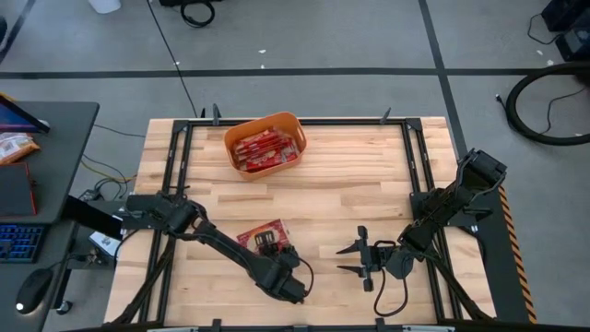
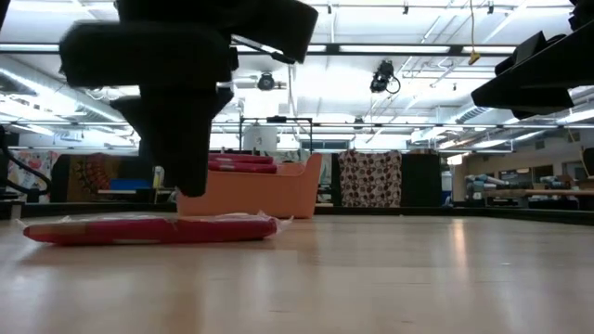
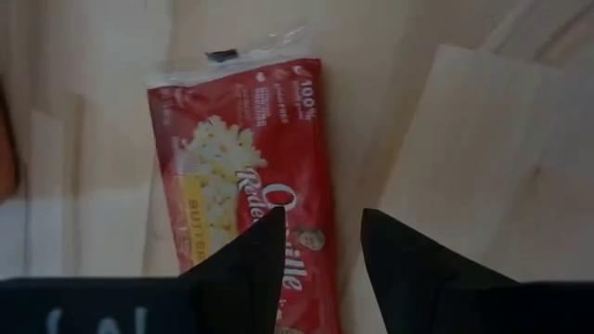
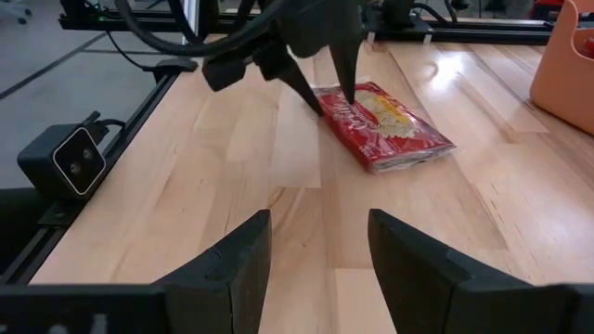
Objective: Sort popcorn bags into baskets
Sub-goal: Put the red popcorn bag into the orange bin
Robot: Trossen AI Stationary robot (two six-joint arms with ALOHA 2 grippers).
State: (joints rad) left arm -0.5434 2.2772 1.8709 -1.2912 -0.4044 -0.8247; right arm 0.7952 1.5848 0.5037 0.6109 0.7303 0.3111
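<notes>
One red popcorn bag (image 1: 261, 232) lies flat on the wood near the table's middle; it also shows in the low view (image 2: 148, 229) and the right wrist view (image 4: 390, 125). My left gripper (image 3: 323, 223) is open and points down over the bag (image 3: 241, 176), one finger above its printed face and the other above bare wood. The low view shows a gap between the left gripper (image 2: 186, 190) and the bag. The orange basket (image 1: 277, 120) stands at the far middle with several red packets inside. My right gripper (image 4: 320, 241) waits open to the bag's right, above bare table.
Black frame rails (image 1: 180, 157) run along the table's edges. A desk at the left holds a keyboard, a mouse and an orange-and-white snack bag (image 1: 14, 148). Bare wood lies between the bag and the basket (image 2: 269, 195). The right arm's cable loops near the front edge (image 1: 392, 295).
</notes>
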